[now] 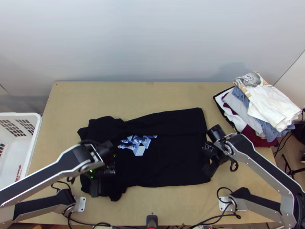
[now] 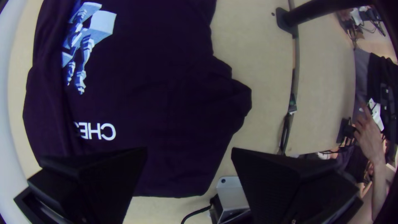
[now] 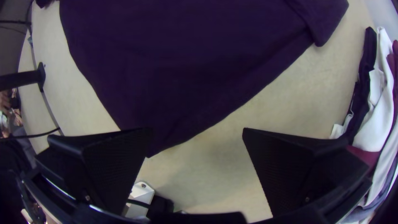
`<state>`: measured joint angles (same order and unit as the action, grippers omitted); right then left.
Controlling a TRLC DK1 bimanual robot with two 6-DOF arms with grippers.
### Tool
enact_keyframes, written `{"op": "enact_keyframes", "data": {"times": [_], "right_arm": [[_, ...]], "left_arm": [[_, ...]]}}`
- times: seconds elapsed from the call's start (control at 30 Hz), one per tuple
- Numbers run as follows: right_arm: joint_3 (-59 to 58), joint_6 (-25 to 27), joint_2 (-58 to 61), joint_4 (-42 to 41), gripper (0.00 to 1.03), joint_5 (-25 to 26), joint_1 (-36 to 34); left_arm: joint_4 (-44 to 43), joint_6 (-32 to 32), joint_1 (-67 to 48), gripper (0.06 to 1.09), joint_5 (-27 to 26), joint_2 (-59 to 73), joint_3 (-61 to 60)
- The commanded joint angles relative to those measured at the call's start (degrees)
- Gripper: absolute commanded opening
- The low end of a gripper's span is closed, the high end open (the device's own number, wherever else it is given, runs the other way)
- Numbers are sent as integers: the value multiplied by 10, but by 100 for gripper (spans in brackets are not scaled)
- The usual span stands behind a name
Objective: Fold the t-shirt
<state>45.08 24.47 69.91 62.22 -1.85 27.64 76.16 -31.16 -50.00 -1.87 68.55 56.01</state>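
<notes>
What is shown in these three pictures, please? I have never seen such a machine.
It is a robot with two arms, left and right, working at a wooden table. The top view looks steeply down from above; each wrist view comes from a camera on one arm. A black printed t-shirt lies on the table, its far side folded inward over part of the print. The left hand and right hand are open over it, holding nothing. Clothes are piled at the right; a white basket stands left.
</notes>
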Motion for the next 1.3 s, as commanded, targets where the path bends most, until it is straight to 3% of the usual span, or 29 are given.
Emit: {"op": "enact_keyframes", "data": {"times": [0.0, 0.2, 0.3, 0.6, 0.73, 0.93, 1.27], "right_arm": [[-15, 15, -12, 33, 99, 11, 45], [-30, -30, -2, 24, 99, 11, 108], [-36, -57, -4, 23, 99, 11, 133], [-52, -82, -14, 19, 99, 11, 171], [-52, -86, -14, 12, 89, 11, 171], [-65, -82, -20, -4, 64, 11, 175], [-73, -81, 1, -32, 62, 11, 179]], "left_arm": [[-26, 54, -99, 103, 6, 11, -24], [-60, 100, -104, 103, 5, 12, -34], [-57, 135, -105, 103, -50, 10, -31], [-87, 138, -111, 103, -38, 22, -52], [-102, 138, -111, 102, -23, 23, -81], [-102, 140, -108, 80, -23, 20, -83], [-132, 153, -110, 80, -24, 19, -108]]}}
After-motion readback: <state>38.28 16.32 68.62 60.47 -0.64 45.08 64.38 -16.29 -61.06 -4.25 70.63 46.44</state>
